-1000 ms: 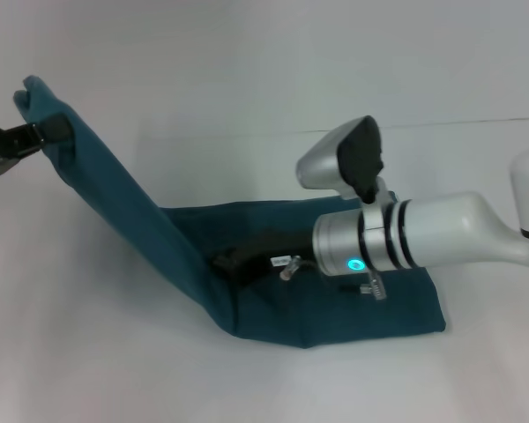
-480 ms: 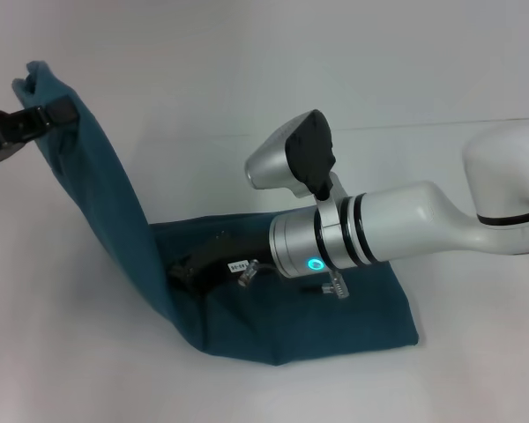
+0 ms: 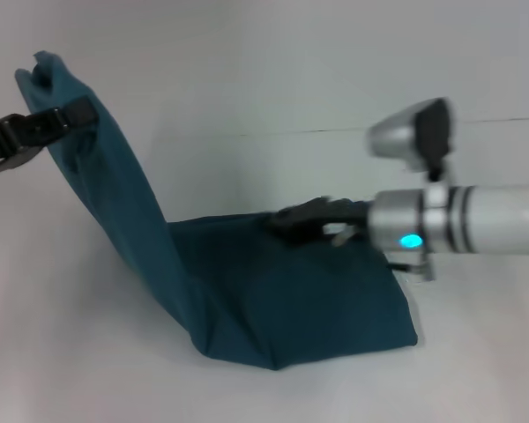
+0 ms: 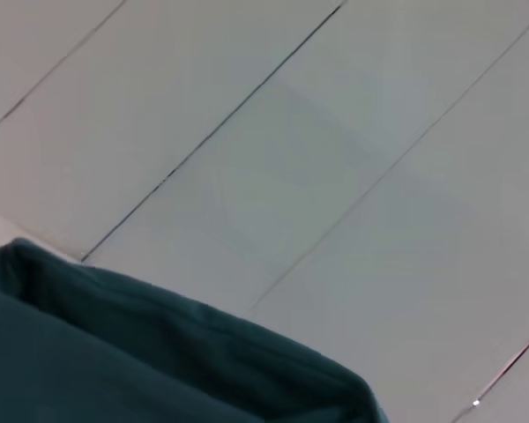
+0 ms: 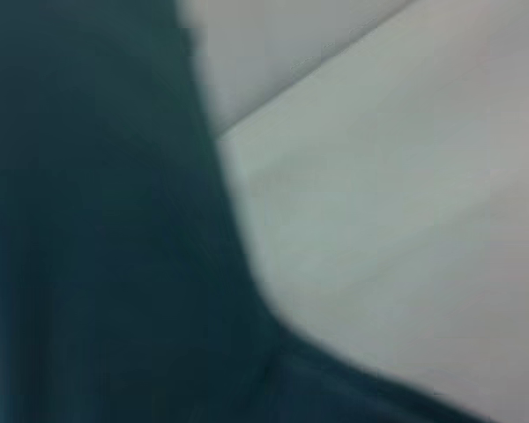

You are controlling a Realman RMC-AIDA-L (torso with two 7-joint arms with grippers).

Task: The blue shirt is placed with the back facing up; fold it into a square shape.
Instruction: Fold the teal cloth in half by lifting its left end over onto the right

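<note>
Our left hand (image 3: 70,116) is raised at the far left of the scene, its fingers clamped together on the top edge of the blue shirt (image 3: 273,295). From that grip a long band of the cloth hangs down and slants toward the right, where it joins the rest of the shirt lying flat on the white surface (image 3: 247,79). A small bunch of fabric stands up just above the grip. In the left wrist view we see only a folded teal edge of the shirt (image 4: 159,352) against pale panels with thin dark seams.

Our right hand (image 3: 291,217) reaches in from the right, low over the far edge of the flat part of the shirt. It shows as a dark blurred shape, its fingers together, and we cannot tell whether they touch the cloth. Behind it the silver wrist carries a lit blue-green ring light (image 3: 411,241). The right wrist view gives a blurred stretch of the shirt (image 5: 97,229) beside the white surface (image 5: 397,194).

The flat portion lies in the near middle of the surface, its near edge angular, with distinct corners.
</note>
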